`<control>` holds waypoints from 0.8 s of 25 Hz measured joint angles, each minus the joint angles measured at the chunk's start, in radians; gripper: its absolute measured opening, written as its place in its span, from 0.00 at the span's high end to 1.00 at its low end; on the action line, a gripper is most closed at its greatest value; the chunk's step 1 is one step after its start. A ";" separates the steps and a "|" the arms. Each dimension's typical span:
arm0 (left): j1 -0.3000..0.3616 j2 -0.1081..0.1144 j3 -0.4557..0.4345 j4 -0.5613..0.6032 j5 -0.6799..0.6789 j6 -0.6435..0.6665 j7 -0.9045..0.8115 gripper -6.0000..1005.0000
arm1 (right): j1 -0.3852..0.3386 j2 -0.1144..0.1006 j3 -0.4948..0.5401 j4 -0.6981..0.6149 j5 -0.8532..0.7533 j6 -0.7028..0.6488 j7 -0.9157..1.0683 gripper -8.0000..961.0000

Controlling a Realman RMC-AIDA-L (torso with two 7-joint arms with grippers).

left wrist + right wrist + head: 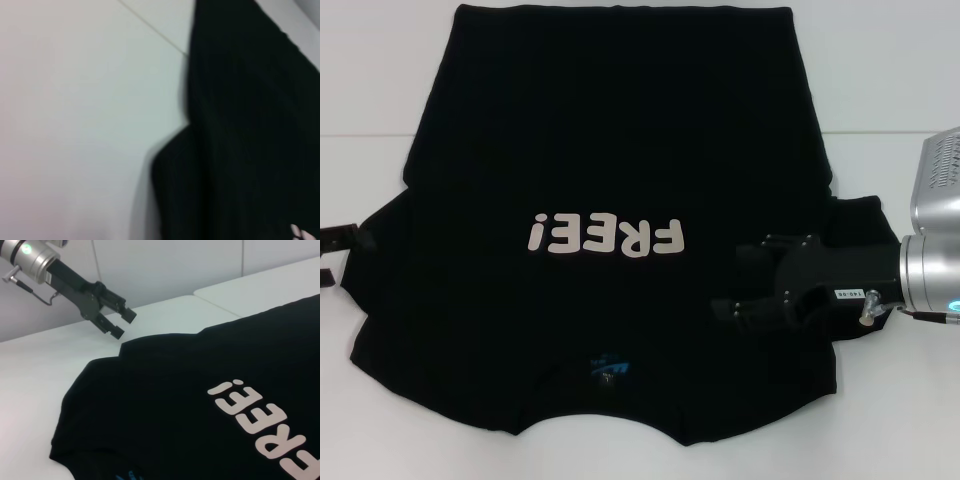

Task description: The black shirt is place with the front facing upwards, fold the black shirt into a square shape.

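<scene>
Head view first: the black shirt (610, 230) lies spread flat on a white table (880, 90), front up, with the off-white "FREE!" lettering (608, 236) reading upside down from here and the small blue neck label (610, 370) close to the near edge. A faint seam (890, 133) runs across the tabletop on the right. The right gripper (735, 278) comes in from the right on its silver wrist, low over the shirt's right sleeve area — its fingers are spread apart, nothing between them. Only a sliver of the left gripper (338, 252) shows at the left edge, just beside the shirt's left sleeve.

Left wrist view: mostly bare white tabletop with a thin seam line (152, 27), plus the shirt's edge and sleeve lying dark against it.

Right wrist view: the lettering up close, and across the shirt the left gripper hangs above the table near the far sleeve, jaws apart and empty. Behind it there's a plain pale wall (165, 265).
</scene>
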 joint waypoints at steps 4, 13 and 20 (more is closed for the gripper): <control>-0.003 -0.014 0.021 -0.006 0.004 -0.051 0.000 0.07 | -0.003 -0.002 0.000 0.006 0.000 0.013 0.000 0.02; -0.020 -0.032 0.086 -0.006 0.005 -0.086 0.002 0.07 | -0.007 0.001 -0.001 0.007 0.000 0.019 0.001 0.02; -0.028 -0.040 0.112 -0.001 0.005 -0.100 0.010 0.07 | -0.006 0.001 -0.001 0.007 0.000 0.019 0.001 0.03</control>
